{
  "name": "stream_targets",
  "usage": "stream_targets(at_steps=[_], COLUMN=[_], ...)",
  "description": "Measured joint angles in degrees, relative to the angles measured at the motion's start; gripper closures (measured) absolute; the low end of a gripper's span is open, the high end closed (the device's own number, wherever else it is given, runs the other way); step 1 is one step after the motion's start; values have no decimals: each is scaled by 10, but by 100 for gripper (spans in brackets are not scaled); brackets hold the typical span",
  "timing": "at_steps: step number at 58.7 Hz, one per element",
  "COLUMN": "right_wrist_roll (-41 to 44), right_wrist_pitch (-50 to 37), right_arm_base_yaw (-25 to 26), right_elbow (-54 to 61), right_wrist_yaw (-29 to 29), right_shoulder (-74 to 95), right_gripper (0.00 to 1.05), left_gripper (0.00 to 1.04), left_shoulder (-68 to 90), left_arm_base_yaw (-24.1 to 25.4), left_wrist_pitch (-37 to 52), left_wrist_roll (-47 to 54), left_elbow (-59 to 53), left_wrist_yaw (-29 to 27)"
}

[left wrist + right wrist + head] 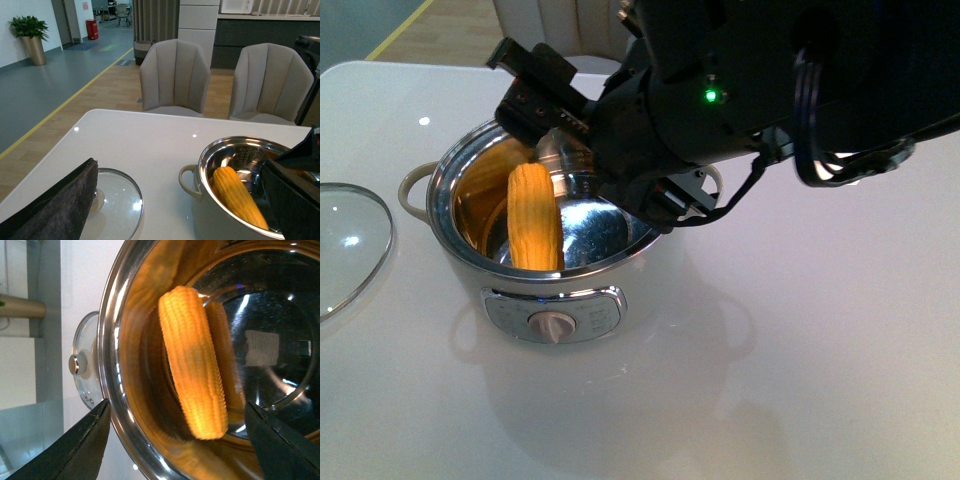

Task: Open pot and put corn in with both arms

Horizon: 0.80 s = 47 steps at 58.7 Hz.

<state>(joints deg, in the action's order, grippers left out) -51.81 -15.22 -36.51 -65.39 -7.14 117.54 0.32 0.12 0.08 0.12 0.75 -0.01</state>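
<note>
The pot point(545, 265) is sitting open on the white surface point(840, 350), and its glass lid point(350, 245) is lying flat at 9 o'clock from it, well apart, which is leaving the mouth free for loading. The corn point(536, 216) is already lying inside the steel bowl, leaning against the wall toward 9 o'clock, with its glow reflecting in the metal beside it. Nothing else is showing in the bowl. The right tool point(175, 440) is hanging above the rim with its 2 fingers spread wide and gripping nothing, so the cob appears to be released. The left tool point(50, 205) is hovering over the lid; its 2 dark fingers are showing wide apart, so it is released.
</note>
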Motion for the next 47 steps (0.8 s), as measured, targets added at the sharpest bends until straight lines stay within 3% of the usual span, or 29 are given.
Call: stream_targets(at_steps=[23, 30, 47], right_wrist_roll=[-49, -7, 124], right_wrist_pitch=[-43, -26, 39], right_arm_base_yaw=[118, 152, 222], right_elbow=[108, 151, 213], right_wrist_yaw=[-4, 34, 106], right_shoulder=[-133, -190, -329], right_gripper=[24, 9, 9], left_gripper=[7, 7, 7], left_shoulder=[0, 0, 0], left_arm_base_yaw=[0, 0, 0], left_wrist_pitch=[0, 0, 0], left_wrist_roll=[0, 0, 0], left_elbow=[0, 0, 0], left_wrist_yaw=[0, 0, 0])
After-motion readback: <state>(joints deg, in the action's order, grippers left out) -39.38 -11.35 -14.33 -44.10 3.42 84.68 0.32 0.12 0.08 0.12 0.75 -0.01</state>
